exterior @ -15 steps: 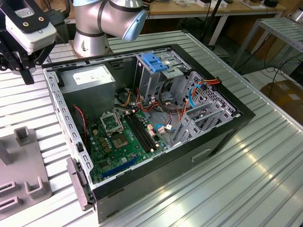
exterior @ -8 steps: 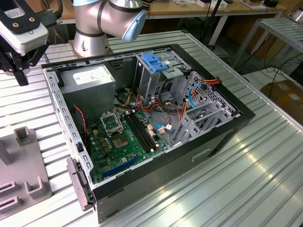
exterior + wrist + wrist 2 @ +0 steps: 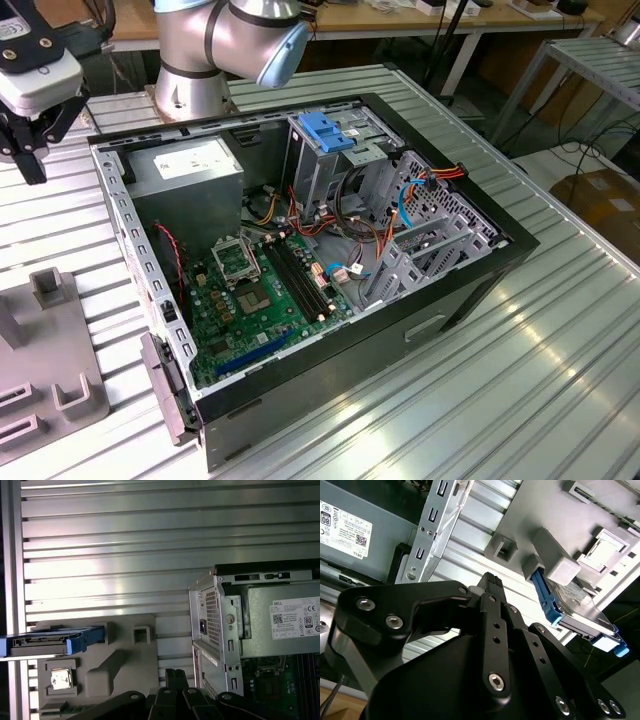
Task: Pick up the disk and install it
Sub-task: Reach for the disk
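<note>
Over the ribbed aluminium table [image 3: 520,380], in the exterior view, we see the gripper [image 3: 33,160] hanging just outside the black computer case [image 3: 470,270], at the exterior view's left. Near the fingers, toward the camera, sits a grey moulded holder [image 3: 60,370] with blocky posts. Farther from the fingers, inside the open case, lie a green circuit board [image 3: 250,300], a grey metal power box [image 3: 190,165] and a blue plastic latch [image 3: 328,130].

In the second wrist view the black jointed fingers [image 3: 492,610] meet at their tips with nothing between them. Beyond the fingertips and off to one side, the disk [image 3: 580,612] stands on edge in the holder. It is a flat silver-and-black slab with blue plastic rails, and it is apart from the fingers.

In the first wrist view the fingertips are pressed together and empty. The disk is well to one side of them, slotted into the holder with its blue rail facing us. The case's perforated metal corner is on the fingers' other side.
</note>
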